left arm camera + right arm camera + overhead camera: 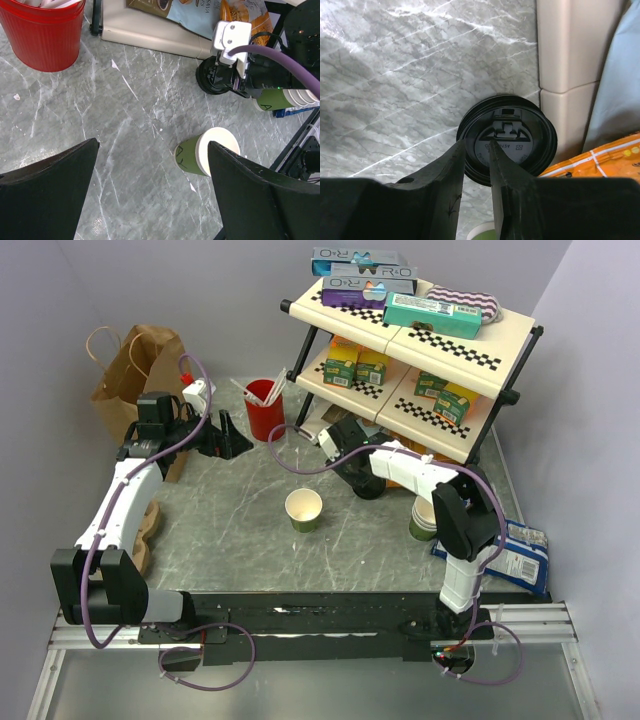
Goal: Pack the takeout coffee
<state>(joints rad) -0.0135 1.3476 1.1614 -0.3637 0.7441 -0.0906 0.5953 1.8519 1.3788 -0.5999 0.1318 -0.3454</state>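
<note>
A stack of round black lids stands on the grey table against the foot of the shelf rack; it also shows in the top view (371, 487) and in the left wrist view (211, 78). My right gripper (477, 145) is part open above the lids, not yet gripping them; in the top view the right gripper (358, 470) is over the lids. My left gripper (236, 444) is open and empty, high over the table beside the red cup.
A lidless green cup (304, 510) stands mid-table. A stack of green cups (425, 521) is by the right arm. The red cup with sticks (265, 408), a brown paper bag (135, 370), the shelf rack (455, 350) and a blue snack bag (512, 556) stand around.
</note>
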